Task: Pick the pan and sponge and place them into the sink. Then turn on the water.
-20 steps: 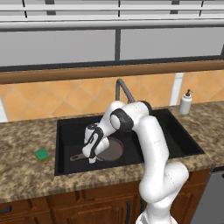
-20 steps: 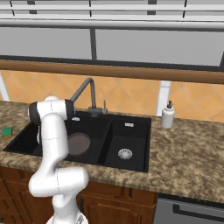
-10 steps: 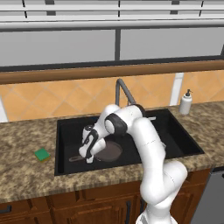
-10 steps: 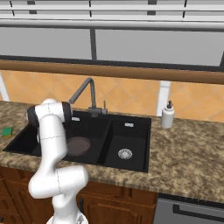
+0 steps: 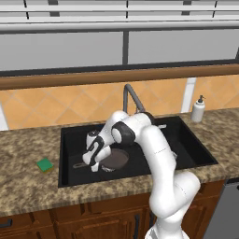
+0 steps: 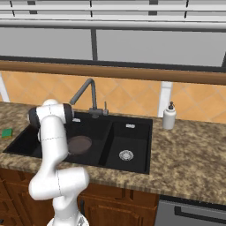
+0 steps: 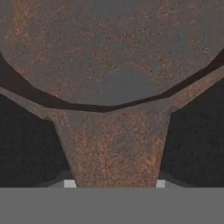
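Pan [image 5: 115, 160]: lies flat in the large basin of the sink [image 5: 186, 158].
Gripper [image 5: 94, 166]: clamped on the pan's handle where it meets the bowl.
Handling: rigid and probably bowl-heavy, so a grip near the bowl suits it.
Long axis: the handle points toward the sponge [image 5: 45, 165] on the counter.
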